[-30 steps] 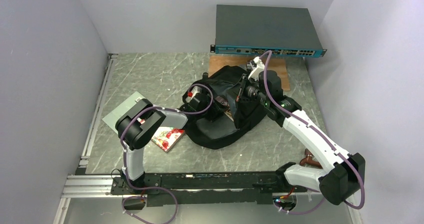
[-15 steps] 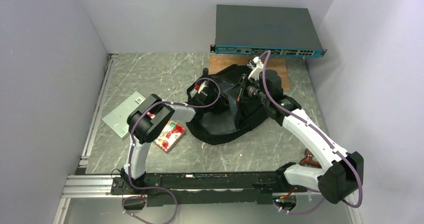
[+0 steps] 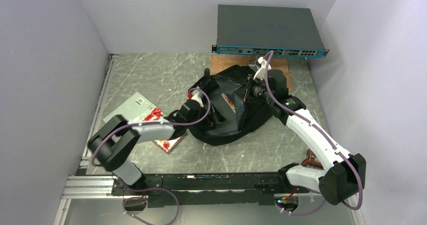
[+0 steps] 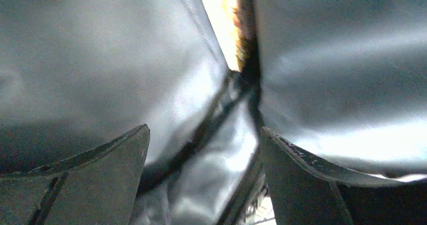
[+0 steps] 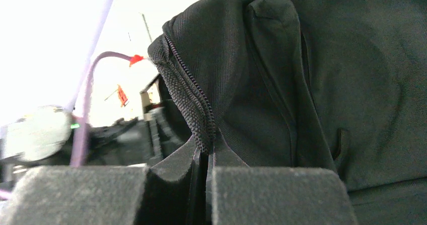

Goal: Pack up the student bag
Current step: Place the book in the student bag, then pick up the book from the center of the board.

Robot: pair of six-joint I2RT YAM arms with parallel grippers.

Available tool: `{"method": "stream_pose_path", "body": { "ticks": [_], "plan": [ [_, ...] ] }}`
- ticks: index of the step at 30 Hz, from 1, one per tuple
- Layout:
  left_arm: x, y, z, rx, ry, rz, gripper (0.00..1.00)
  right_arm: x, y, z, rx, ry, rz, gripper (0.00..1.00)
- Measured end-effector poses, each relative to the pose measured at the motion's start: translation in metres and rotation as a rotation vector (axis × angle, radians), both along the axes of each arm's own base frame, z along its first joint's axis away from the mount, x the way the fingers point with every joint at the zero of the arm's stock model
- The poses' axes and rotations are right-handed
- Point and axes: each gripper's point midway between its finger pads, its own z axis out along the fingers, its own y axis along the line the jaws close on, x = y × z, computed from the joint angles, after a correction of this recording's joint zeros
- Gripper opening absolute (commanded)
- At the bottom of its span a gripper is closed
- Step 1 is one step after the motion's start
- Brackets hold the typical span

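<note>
A black bag [image 3: 252, 122] lies slumped in the middle of a grey marbled desk [image 3: 151, 79], its mouth gaping upward between the two tools. The right tool [image 5: 204, 159] is pressed together on the bag's zip edge [image 5: 189, 99], pinching a fold of black cloth and holding it raised. In its wrist view, woven fabric fills everything to the right of the tool, with bright glare to the left. The left tool [image 4: 204, 149] sits down inside the opening, just left of the right tool. Its two dark fingers [image 4: 95, 174] are spread wide, with only shiny black lining between them. A red-patterned strip [image 3: 229, 102] shows inside the bag between the two tools, too blurred to name. Back along the left tool's arm, a red patterned packet [image 3: 168, 142] lies flat on the desk just beside the bag. A flat grey panel [image 3: 123, 111] lies farther out to the left. Beyond the right tool, a grey box with a teal front [image 3: 267, 31] sits against the far wall. A brown board [image 3: 224, 64] lies on the desk between that box and the bag. A small brown object [image 3: 311, 160] rests on the desk well behind the right tool, near its arm's base, too small to identify.
</note>
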Motion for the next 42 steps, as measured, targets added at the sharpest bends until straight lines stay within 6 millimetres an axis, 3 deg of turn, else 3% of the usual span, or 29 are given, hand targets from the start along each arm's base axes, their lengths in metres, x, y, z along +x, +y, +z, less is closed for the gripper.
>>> {"method": "stream_pose_path", "body": {
  "ticks": [8,10,14,17,25,27,30,33,36,39,42],
  "plan": [
    [-0.030,0.021,0.096,-0.057,-0.305,-0.112,0.85,-0.002,-0.003,-0.009,-0.032,-0.003,0.012,0.00],
    [-0.041,0.032,0.111,-0.059,-0.366,-0.131,0.85,-0.003,-0.004,-0.011,-0.045,-0.007,0.020,0.00],
    [-0.060,0.061,0.123,0.001,-0.436,-0.144,0.91,-0.004,-0.005,-0.015,-0.075,-0.027,0.043,0.00],
    [-0.069,0.099,0.129,0.112,-0.478,-0.092,0.99,-0.007,-0.004,-0.024,-0.097,-0.026,0.073,0.00],
    [-0.075,0.244,0.143,0.395,-0.450,0.343,1.00,-0.031,0.010,-0.067,-0.100,0.026,0.176,0.00],
    [-0.077,0.268,0.137,0.441,-0.418,0.427,1.00,-0.039,0.017,-0.074,-0.102,0.032,0.205,0.00],
    [-0.078,0.291,0.111,0.523,-0.294,0.501,1.00,-0.045,0.028,-0.079,-0.102,0.028,0.241,0.00],
    [-0.073,0.299,0.077,0.557,-0.136,0.536,1.00,-0.049,0.034,-0.080,-0.099,0.019,0.261,0.00],
    [-0.071,0.302,0.038,0.537,0.014,0.562,1.00,-0.052,0.038,-0.081,-0.106,0.015,0.274,0.09],
    [-0.075,0.306,0.006,0.499,0.124,0.605,1.00,-0.061,0.047,-0.084,-0.136,0.005,0.299,0.26],
    [-0.076,0.306,-0.011,0.459,0.186,0.636,1.00,-0.079,0.056,-0.090,-0.183,0.005,0.340,0.55]
  ]
}}
